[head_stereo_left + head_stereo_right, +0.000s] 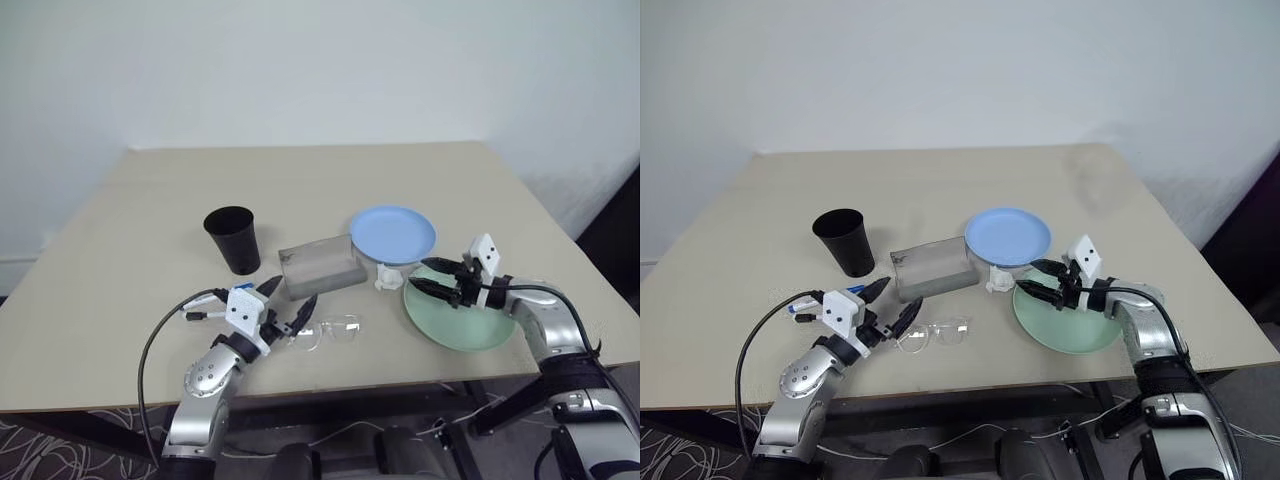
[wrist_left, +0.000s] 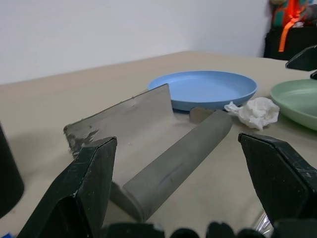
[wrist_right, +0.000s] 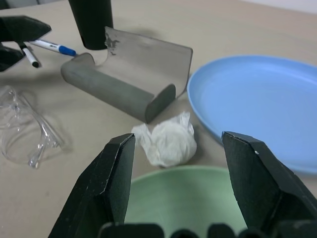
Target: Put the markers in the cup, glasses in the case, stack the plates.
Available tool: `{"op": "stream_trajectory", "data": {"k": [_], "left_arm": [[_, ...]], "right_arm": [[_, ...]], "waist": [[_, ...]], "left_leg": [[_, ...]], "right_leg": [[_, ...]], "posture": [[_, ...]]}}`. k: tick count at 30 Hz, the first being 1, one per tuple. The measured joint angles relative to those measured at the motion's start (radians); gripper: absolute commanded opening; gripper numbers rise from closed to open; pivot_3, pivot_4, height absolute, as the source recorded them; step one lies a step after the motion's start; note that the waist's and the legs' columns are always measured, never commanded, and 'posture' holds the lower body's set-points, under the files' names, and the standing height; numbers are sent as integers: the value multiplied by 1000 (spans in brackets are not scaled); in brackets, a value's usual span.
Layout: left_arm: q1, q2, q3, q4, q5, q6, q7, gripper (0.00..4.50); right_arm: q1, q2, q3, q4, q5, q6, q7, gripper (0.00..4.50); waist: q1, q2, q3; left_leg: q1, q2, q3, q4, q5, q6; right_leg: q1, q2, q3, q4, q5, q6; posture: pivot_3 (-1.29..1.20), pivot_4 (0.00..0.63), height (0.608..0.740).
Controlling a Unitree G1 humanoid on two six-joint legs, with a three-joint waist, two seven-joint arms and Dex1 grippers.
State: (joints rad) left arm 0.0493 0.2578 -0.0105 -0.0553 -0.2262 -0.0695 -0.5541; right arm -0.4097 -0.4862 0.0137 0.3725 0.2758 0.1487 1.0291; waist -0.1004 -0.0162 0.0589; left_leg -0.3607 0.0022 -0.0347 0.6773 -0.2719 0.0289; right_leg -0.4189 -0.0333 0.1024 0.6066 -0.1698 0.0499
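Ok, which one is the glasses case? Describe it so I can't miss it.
Look at the middle of the table, between the black cup and the blue plate. The case is the grey oblong box there, lying open with its lid up, the only boxy thing among round ones.

The far half of the desk [image 1: 300, 175] lies bare. Nearer, the cup [image 1: 233, 239], open case [image 1: 321, 265], crumpled tissue [image 1: 387, 277] and two plates [image 1: 393, 233] crowd together, leaving narrow gaps.
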Motion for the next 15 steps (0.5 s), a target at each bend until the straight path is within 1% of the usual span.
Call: {"op": "stream_trajectory", "data": {"k": [4,9,12,15], "left_arm": [[-20,6,-2,4,-20,22,-23,4165],[-50,15,-3,8,-26,26,-46,4165],[-50,15,-8,8,-36,39,-68,4165],[-49,16,-30,7,-56,53,-107,4165]], "right_arm": [[46,-1,-12,-61,8,19,-28,3037],[56,-10,-49,-85,12,35,-64,3037],[30,-32,-75,-47,17,65,-91,3037],[-26,-98,-102,40,14,97,-114,3037]], "waist": [[0,0,0],[0,0,0],[0,0,0],[0,0,0]], "left_leg": [[0,0,0,0,0,0],[0,0,0,0,0,0],[0,0,1,0,0,0],[0,-1,1,0,0,0]], "right_leg": [[-1,0,0,0,0,0],[0,0,0,0,0,0],[0,0,1,0,0,0],[0,0,2,-1,0,0]], "posture": [[0,0,737],[0,0,737],[0,0,737],[0,0,737]]}}
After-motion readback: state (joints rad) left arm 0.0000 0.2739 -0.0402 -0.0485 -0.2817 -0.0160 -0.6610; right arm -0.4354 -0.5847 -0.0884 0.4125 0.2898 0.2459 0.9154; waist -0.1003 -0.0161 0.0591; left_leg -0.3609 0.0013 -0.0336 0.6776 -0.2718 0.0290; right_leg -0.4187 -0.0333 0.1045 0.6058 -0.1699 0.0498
